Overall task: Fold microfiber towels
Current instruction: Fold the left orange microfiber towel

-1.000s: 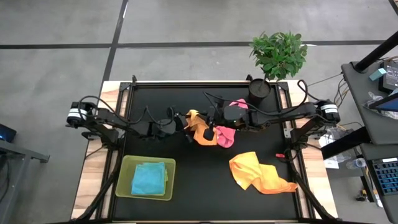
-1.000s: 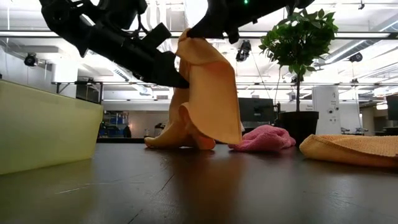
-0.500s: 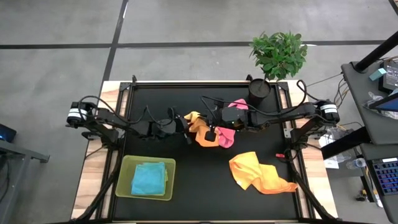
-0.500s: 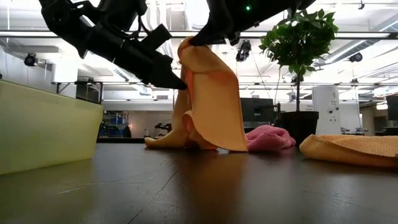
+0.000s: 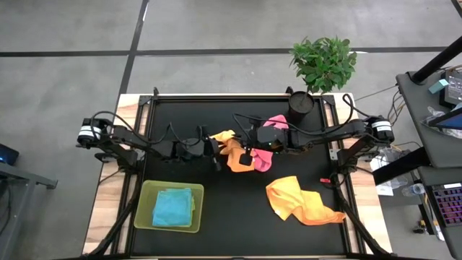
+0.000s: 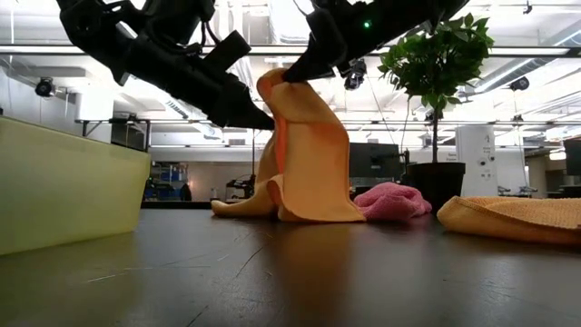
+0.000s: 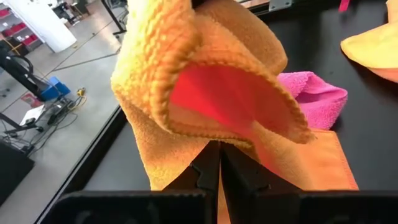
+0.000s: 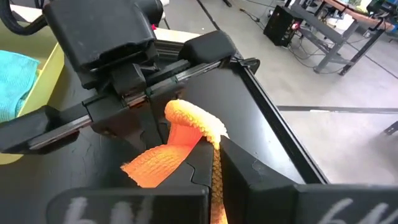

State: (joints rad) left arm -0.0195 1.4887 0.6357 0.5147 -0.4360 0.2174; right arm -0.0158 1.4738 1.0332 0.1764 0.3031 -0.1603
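Observation:
An orange microfiber towel [image 5: 232, 150] [image 6: 309, 154] is held up at the table's middle between my two grippers, and its lower part lies bunched on the black table top. My left gripper [image 5: 214, 149] [image 6: 261, 116] reaches in from the table's left and is shut on it. My right gripper [image 5: 242, 149] [image 6: 292, 74] comes from the right and is shut on its highest part. A pink towel [image 5: 264, 159] [image 6: 390, 200] lies crumpled just right of it. A second orange towel [image 5: 299, 202] lies near the front right. My left gripper pinches the orange towel's hemmed edge [image 7: 214, 138] between its two fingers, slanting down from the table's left. The cloth arches up and over the fingertips. My right gripper pinches the towel's topmost fold [image 8: 202, 132] between its two fingers, slanting down from the table's right. The towel hangs slack below the fingers, its lower end [image 6: 318, 213] on the table.
A translucent lime-green tray [image 5: 144, 209] [image 6: 64, 182] with a light blue towel [image 5: 172, 207] stands at the front left. A potted plant [image 5: 323, 63] in a black pot [image 5: 301, 105] stands at the far right edge.
My right gripper has sunk a little with the towel's top. The hanging orange towel has come down with it: its free lower edge, which hung near the table, now lies spread on it toward the pink towel.

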